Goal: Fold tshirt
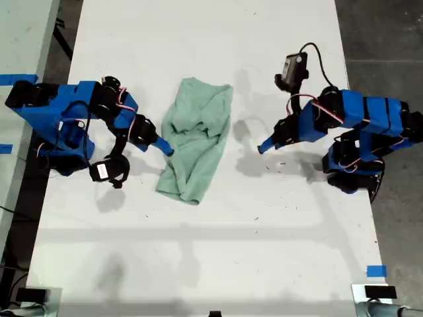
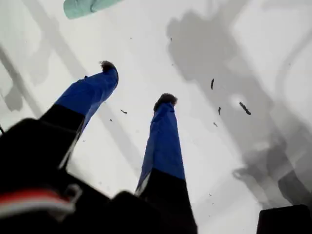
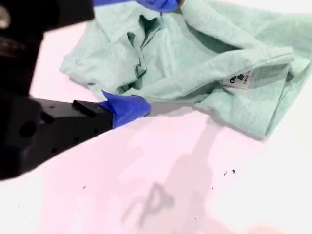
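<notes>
The pale mint-green tshirt (image 1: 195, 140) lies bunched and wrinkled in a long heap at the middle of the white table (image 1: 211, 251). My second gripper (image 1: 165, 146) comes from the exterior view's left and touches the cloth's edge. In the second wrist view my second gripper (image 3: 144, 56) is open, with folds of the tshirt (image 3: 214, 53) lying between its blue fingers (image 3: 127, 108); a white label (image 3: 237, 79) shows on the cloth. My first gripper (image 1: 263, 146), from the exterior view's right, hangs over bare table beside the shirt. My first gripper (image 2: 137, 83) is open and holds nothing; a corner of the tshirt (image 2: 84, 7) shows beyond it.
Blue tape (image 1: 376, 271) marks the table near its front corner on the exterior view's right. A second tabletop with blue tape (image 1: 13, 79) stands at that view's left. Dark floor (image 1: 383, 39) borders the table on that view's right. Small dark specks (image 2: 243, 108) dot the surface.
</notes>
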You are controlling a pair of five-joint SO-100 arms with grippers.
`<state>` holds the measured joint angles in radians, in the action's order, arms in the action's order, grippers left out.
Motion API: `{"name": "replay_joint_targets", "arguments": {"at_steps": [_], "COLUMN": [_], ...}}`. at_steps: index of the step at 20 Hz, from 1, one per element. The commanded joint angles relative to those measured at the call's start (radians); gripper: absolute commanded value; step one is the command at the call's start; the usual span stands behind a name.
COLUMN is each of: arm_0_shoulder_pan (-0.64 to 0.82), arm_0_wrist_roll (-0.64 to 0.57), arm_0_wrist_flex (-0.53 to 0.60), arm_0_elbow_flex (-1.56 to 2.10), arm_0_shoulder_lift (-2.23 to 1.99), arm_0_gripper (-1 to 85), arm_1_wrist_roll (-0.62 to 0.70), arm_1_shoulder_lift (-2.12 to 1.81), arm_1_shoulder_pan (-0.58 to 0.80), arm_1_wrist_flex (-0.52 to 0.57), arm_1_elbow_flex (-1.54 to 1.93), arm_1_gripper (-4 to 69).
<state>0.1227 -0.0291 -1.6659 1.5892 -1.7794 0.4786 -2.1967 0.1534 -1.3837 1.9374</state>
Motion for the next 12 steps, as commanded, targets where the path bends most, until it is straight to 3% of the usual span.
{"name": "replay_joint_targets", "arguments": {"at_steps": [1,4,12], "arm_0_shoulder_pan": [-0.015,-0.043,-0.054], "arm_0_wrist_roll": [0.06,0.081,0.041], "arm_0_wrist_flex": [0.0,0.063,0.201], "arm_0_elbow_flex": [0.089,0.184,0.33], "arm_0_shoulder_lift": [-0.137,-0.218,-0.279], "arm_0_gripper": [30.6,30.0,28.0], "arm_1_wrist_roll": [-0.023,-0.067,-0.153], "arm_1_shoulder_lift": [0.008,0.155,0.744], "arm_1_shoulder_pan": [-0.051,-0.126,-0.27], "arm_1_wrist_flex": [0.043,0.103,0.087], "arm_1_elbow_flex": [-0.086,-0.198,-0.799], "arm_1_gripper": [20.0,22.6,22.9]}}
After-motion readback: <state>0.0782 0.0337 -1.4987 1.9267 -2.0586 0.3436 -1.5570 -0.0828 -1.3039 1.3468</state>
